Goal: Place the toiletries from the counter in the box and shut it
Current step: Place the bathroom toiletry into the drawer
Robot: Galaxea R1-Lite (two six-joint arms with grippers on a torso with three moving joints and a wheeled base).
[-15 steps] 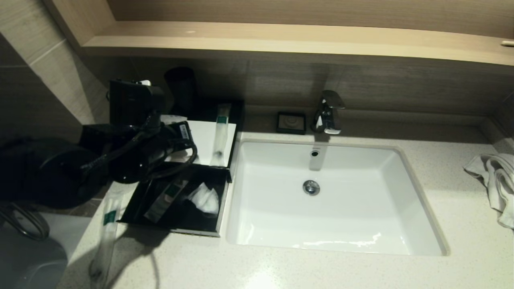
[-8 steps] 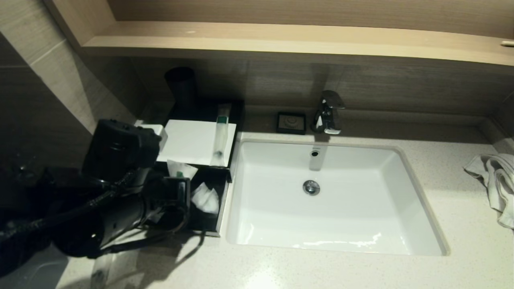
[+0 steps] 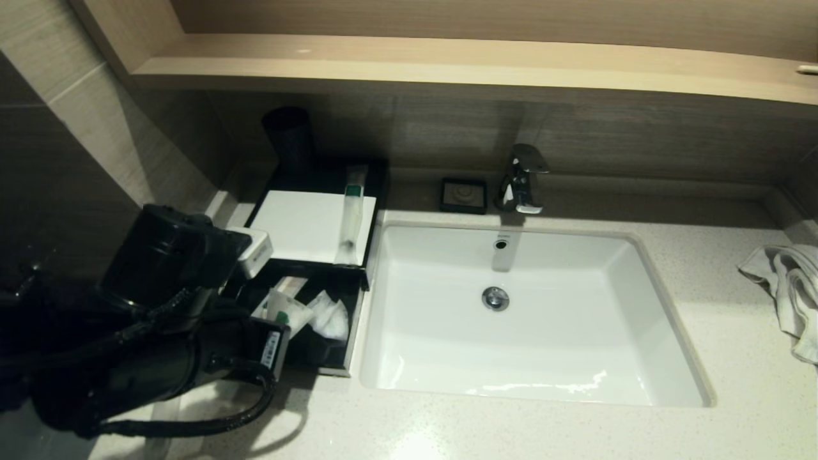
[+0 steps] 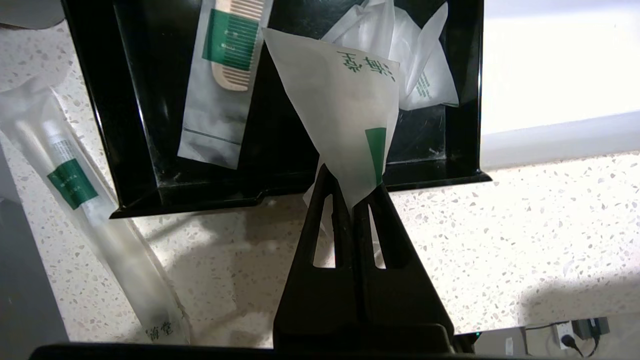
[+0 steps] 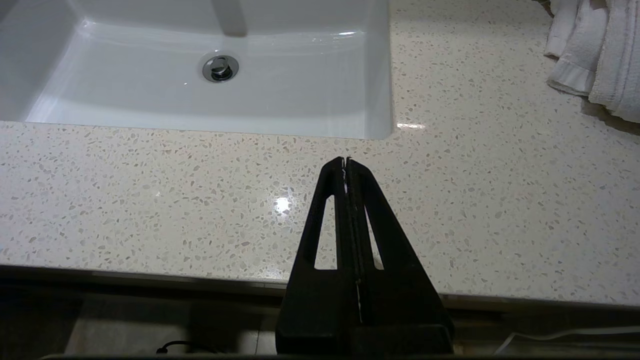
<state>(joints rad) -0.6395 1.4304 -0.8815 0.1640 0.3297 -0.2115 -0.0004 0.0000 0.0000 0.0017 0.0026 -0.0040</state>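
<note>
My left gripper (image 4: 352, 192) is pinched tight on the corner of a frosted white packet (image 4: 345, 115) with green print, and I have it hanging just over the near edge of the black box (image 4: 150, 165), the packet fanning out above the box's interior. From the head camera the left arm sits low at the counter's left end, with the packet (image 3: 281, 310) showing over the open box (image 3: 332, 364). Inside the box I see a wrapped comb (image 4: 225, 80) lying flat and a crumpled white packet (image 4: 415, 60) in the corner toward the sink (image 3: 530, 313). One long wrapped toothbrush (image 4: 85, 200) lies out on the speckled counter (image 4: 500, 225), just beside the box's outer wall. The box's white top lies flat behind the open drawer, with another slim wrapped item (image 3: 350, 211) lying along its edge. My right gripper (image 5: 346, 165) hangs over the front of the counter, near the sink, fingers pressed together on nothing. A white towel (image 3: 786, 287) is bunched at the far right.
</note>
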